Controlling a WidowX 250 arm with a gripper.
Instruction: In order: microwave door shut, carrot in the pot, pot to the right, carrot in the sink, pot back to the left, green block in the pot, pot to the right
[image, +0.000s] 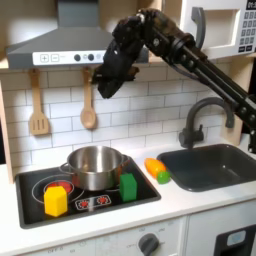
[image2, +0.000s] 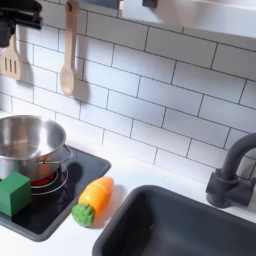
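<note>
Gripper (image: 112, 82) raised near hood, jaw state unclear | microwave door (image: 215, 28) seemingly shut | next: descend, grasp carrot (image2: 92, 199), drop into pot (image: 96, 166)

The first exterior view's right edge cuts the microwave door (image: 222, 28), and the gripper (image: 108, 80) is blurred

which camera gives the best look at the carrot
The second exterior view: the carrot lies large and sharp on the white counter, green tip toward the camera, between the black stovetop and the sink. In the first exterior view the carrot is small and blurry.
</note>
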